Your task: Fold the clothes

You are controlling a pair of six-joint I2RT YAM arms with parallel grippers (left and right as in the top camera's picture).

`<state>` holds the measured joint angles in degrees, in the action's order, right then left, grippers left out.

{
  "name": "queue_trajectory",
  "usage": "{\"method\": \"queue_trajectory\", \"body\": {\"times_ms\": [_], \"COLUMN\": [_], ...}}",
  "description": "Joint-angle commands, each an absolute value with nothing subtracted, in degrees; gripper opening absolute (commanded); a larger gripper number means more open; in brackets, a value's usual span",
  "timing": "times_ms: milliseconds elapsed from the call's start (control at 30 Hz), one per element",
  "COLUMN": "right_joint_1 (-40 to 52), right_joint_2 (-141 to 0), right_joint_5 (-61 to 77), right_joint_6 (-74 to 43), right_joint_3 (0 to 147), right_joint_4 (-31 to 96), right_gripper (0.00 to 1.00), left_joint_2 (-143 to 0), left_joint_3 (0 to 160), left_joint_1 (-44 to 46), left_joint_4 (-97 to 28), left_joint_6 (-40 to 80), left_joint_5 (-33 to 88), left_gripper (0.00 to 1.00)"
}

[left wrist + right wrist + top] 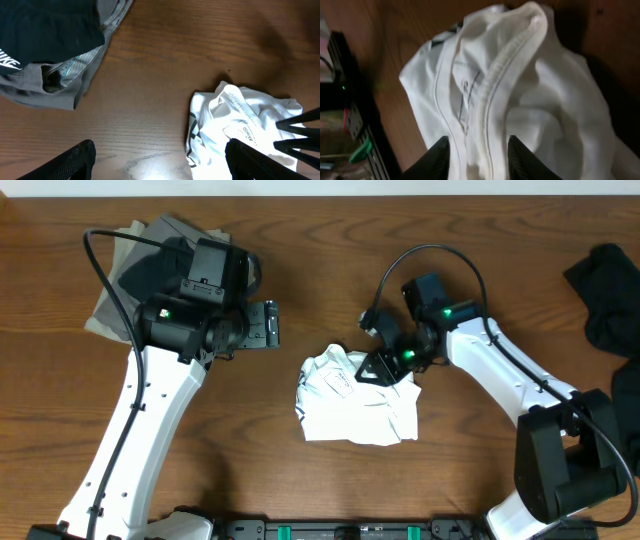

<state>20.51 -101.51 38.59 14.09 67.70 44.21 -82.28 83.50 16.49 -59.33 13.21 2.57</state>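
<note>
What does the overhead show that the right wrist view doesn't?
Only overhead: the left arm above a grey pile at top left, and a black garment at the right edge. Only right wrist: a ribbed edge running between the fingers; whether they pinch it is unclear. Both: the crumpled white shirt with the right gripper on it.
</note>
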Motion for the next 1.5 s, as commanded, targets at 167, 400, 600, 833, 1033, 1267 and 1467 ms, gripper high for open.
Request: {"method": "queue_trajectory", "body": {"times_ms": [167, 400, 600, 833, 1033, 1267, 1467], "right_joint_1": [24.6, 26.1, 26.3, 26.2, 24.4, 22.0, 23.9], "right_joint_2": [-100.5, -100.9, -104.1, -101.6, -92.0, -88.2, -95.8], "right_joint_5": [28.5, 28.2, 27.9, 38.5, 14.8, 16.0, 26.9], "right_joint_6": [8.6, 8.5, 6.3, 12.0, 4.5, 4.0, 6.1], "right_joint_3": [67.7, 67.7, 67.6, 67.7, 67.8, 67.6, 67.6], "right_joint_4": [42.4, 42.2, 42.2, 42.9, 48.1, 48.3, 44.2], "right_gripper": [0.45, 0.40, 0.17, 0.01, 0.01, 0.15, 0.26], "left_joint_2": [-81.7, -81.7, -81.7, -81.7, -81.7, -81.7, -81.7], "left_joint_3": [83.4, 83.4, 83.4, 83.4, 83.4, 83.4, 83.4], "left_joint_1": [16.3, 16.3, 16.3, 16.3, 16.3, 16.3, 16.3], "left_joint_4": [-59.3, -59.4, -59.7, -59.7, -59.8, -59.5, -59.5], "left_joint_6": [12.5, 12.5, 12.5, 12.5, 12.5, 12.5, 12.5], "left_joint_5": [1.9, 1.9, 1.9, 1.9, 1.9, 1.9, 1.9], "left_gripper": [0.84, 0.84, 0.85, 0.84, 0.84, 0.85, 0.85]}}
